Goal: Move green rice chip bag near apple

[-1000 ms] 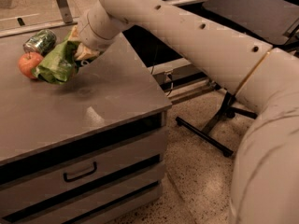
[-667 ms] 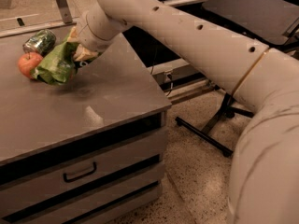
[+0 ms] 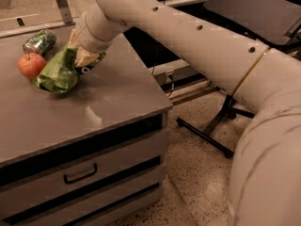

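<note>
Although a second separates the earlier views from this one, very little has shifted: the arm (image 3: 188,36) reaches from the near right across to the far left of the grey cabinet top (image 3: 113,93) in the same pose as before, and only the green bag has visibly changed place, dropping lower onto the surface. The gripper (image 3: 83,55) sits low over the far-left part of the top, right at the upper right end of the green rice chip bag (image 3: 59,74), in contact with it; it is opening and letting go of the foil. The bag's lower end rests on the cabinet top, its left edge just beside the apple (image 3: 32,65), touching it or very nearly. The apple stands at the left edge, stem up, unmoved. Behind it, farther back, a small green can (image 3: 40,41) lies on its side, also unmoved. Judgement: the carry is over and the placement condition looks met, bag next to apple. What remains is a clean release and withdrawal without dragging the bag away or nudging the apple off the left edge.
</note>
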You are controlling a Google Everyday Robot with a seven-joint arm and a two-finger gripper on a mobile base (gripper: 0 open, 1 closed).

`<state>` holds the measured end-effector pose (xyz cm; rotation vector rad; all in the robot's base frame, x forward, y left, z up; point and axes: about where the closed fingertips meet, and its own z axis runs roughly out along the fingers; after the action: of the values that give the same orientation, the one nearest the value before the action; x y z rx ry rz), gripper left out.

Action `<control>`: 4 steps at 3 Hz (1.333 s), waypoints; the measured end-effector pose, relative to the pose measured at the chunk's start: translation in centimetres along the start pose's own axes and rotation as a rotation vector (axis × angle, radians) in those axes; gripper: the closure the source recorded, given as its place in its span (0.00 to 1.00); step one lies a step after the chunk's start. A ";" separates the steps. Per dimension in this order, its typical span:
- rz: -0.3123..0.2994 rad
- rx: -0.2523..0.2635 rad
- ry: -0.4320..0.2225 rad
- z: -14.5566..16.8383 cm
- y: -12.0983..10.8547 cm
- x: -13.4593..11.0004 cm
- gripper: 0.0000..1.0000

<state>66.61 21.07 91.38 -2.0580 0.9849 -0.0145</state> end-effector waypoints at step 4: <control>-0.009 0.027 0.075 -7.4 1.5 2.3 0.00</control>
<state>64.80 14.03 94.42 -2.0500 1.0153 -0.1099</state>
